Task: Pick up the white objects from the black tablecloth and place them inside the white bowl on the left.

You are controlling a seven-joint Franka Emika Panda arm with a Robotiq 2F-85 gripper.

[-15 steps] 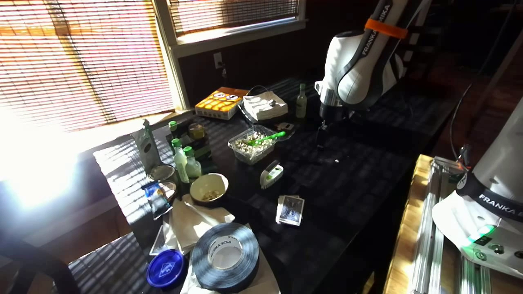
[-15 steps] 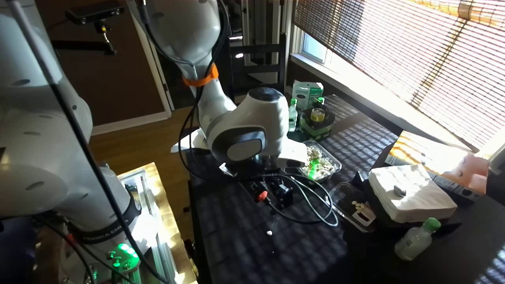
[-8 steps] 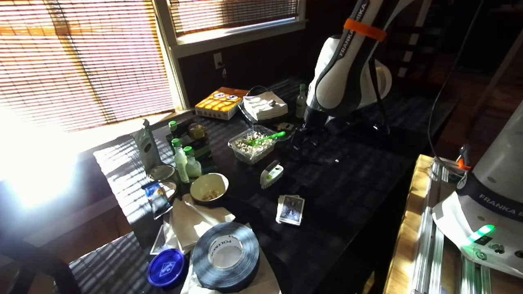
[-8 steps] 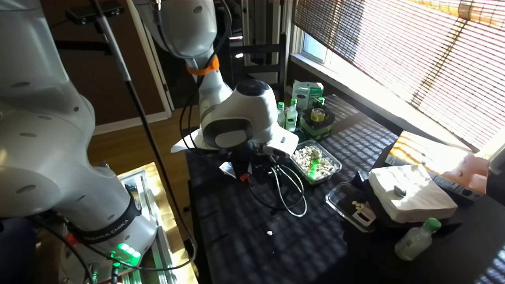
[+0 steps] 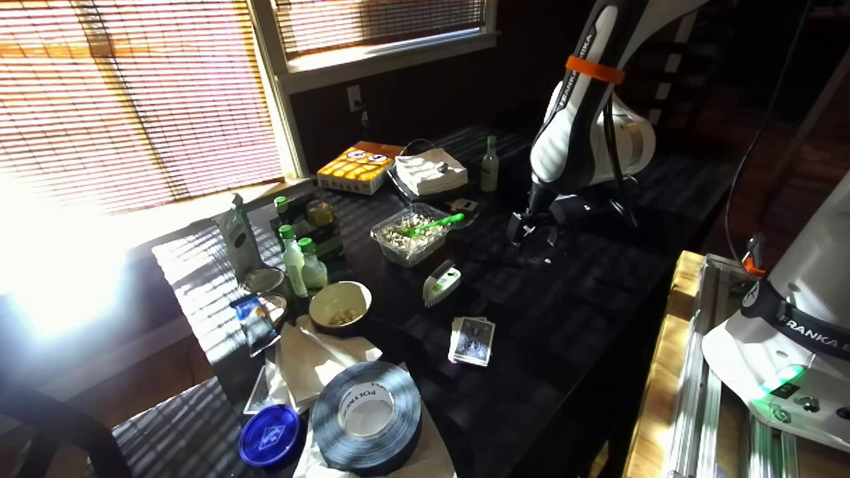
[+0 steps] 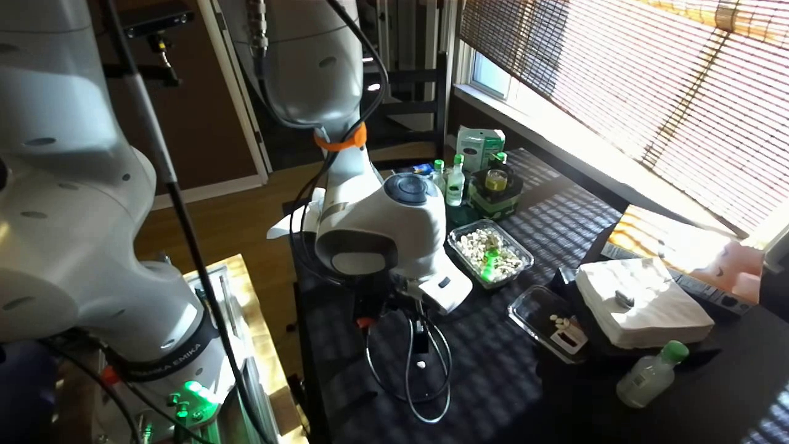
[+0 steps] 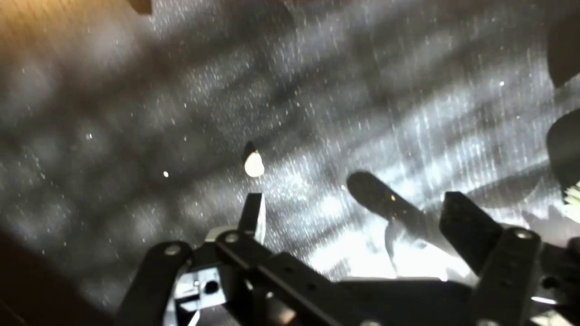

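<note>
The pincer stands spread with nothing in it, its fingers well apart above the black tablecloth. Half a second ago it hung further over toward the clear container; now it has swung back, and in an exterior view both fingers show separately. The gain is nearness: in the wrist view the white bit lies just beyond one fingertip, apart from it and not between the two. The step in hand looks like lining up the grasp; closing here would likely miss, so a further shift to centre the bit, then lowering, seems called for. A smaller white speck lies near it, off the outer side of the same finger. Both rest nearer the robot-side edge of the bench than its window edge. Well apart, near the bench's left edge in an exterior view, the white bowl stands unmoved with small pale pieces inside; placing the bit there remains to be done.
</note>
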